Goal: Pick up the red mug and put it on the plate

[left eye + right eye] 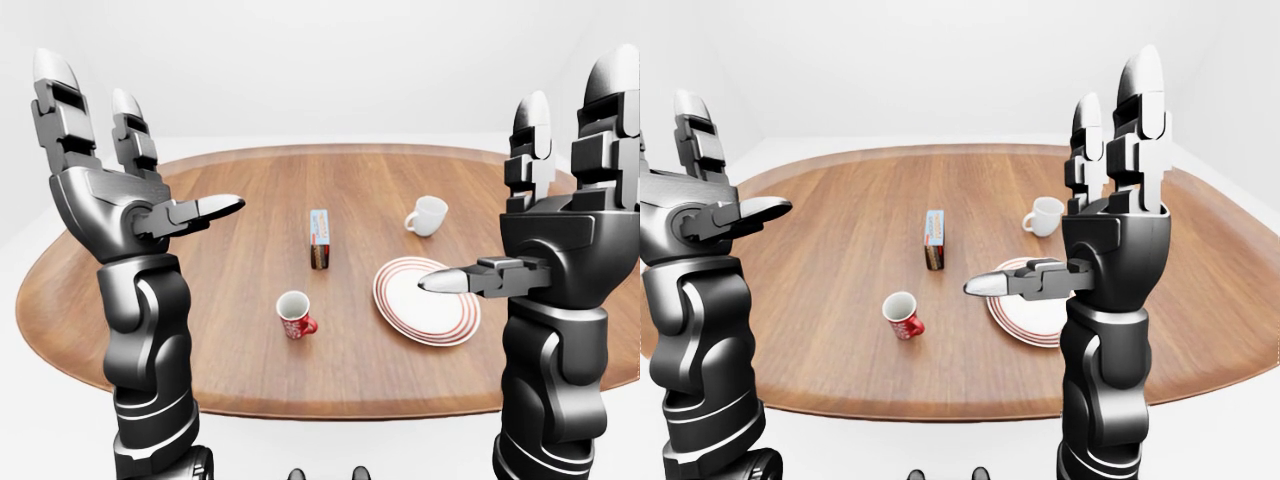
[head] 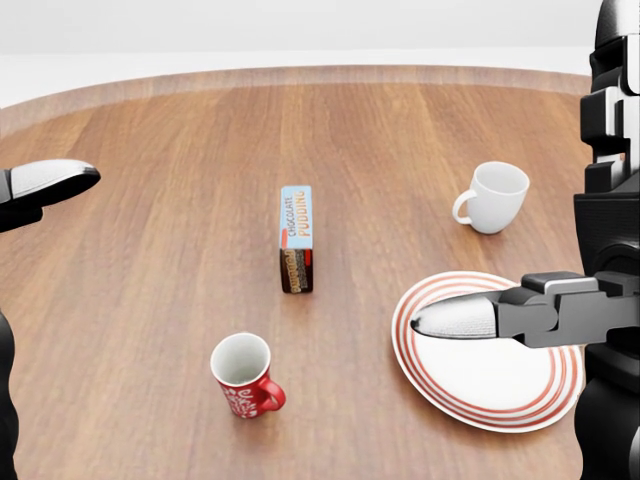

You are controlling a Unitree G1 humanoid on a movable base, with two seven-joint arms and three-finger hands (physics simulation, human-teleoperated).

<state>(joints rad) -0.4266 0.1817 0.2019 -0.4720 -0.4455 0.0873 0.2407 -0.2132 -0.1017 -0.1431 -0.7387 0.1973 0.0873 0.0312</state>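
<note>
Both robot hands, left (image 1: 120, 190) and right (image 1: 1110, 225), were raised clear of the desk (image 1: 230, 290), fingers spread, grasping nothing. The red mug (image 2: 243, 375) stood upright on the desk, well apart to the left of the plate (image 2: 500, 385) in the head view.

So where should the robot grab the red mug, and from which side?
Best around the round body of the red mug, I think. It stands upright with its mouth open to the top, and its handle sticks out toward the right of the head view, so coming in from the left side keeps the fingers off the handle. The left hand is open and on that side.
</note>
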